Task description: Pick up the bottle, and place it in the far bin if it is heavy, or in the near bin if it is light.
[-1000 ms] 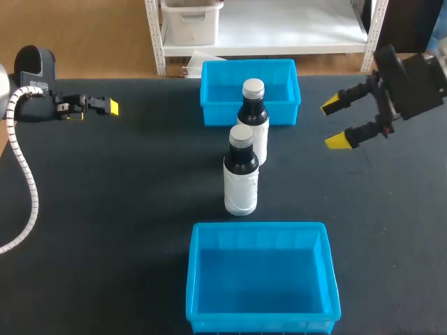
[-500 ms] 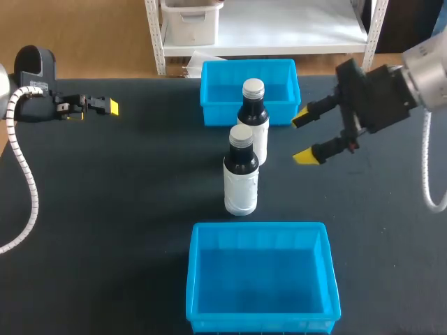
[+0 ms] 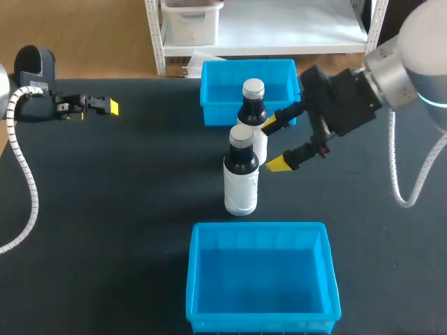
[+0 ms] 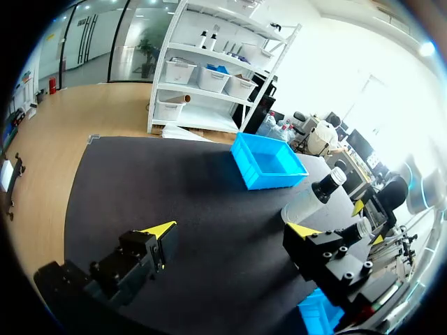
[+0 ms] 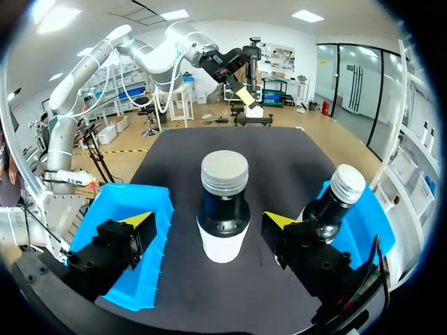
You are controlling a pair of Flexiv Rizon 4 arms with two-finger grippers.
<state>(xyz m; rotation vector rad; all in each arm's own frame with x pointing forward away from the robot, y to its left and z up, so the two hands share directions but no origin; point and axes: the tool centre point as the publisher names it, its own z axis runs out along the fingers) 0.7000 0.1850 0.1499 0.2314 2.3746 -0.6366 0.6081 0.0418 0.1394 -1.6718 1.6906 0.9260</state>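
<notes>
Black table [image 3: 105, 209] top carries two dark bottles with white labels and silver caps, standing close together at the middle of the head view. The nearer bottle [image 3: 242, 174] sits just above the near bin [image 3: 191, 279] in the frame. The farther bottle [image 3: 253, 112] stands just in front of the far bin [image 3: 216, 112].

The right arm [image 3: 349, 101] comes in from the upper right. Its jaws are spread wide and empty, at about neck height just right of the pair. In the right wrist view the nearer bottle [image 5: 223, 209] stands ahead, centred between the fingers and untouched, and the farther bottle [image 5: 335, 199] is right beside one finger. The left arm [image 3: 35, 98] sits at the upper left, well apart, with its jaws released and empty.

The risk, as I judge it, is the narrow gap between the bottles. The finger on the far side could strike the farther bottle and topple it, or shove both. A hold high on the neck might also slip or swing if the bottle is heavy, spoiling the weight check.
</notes>
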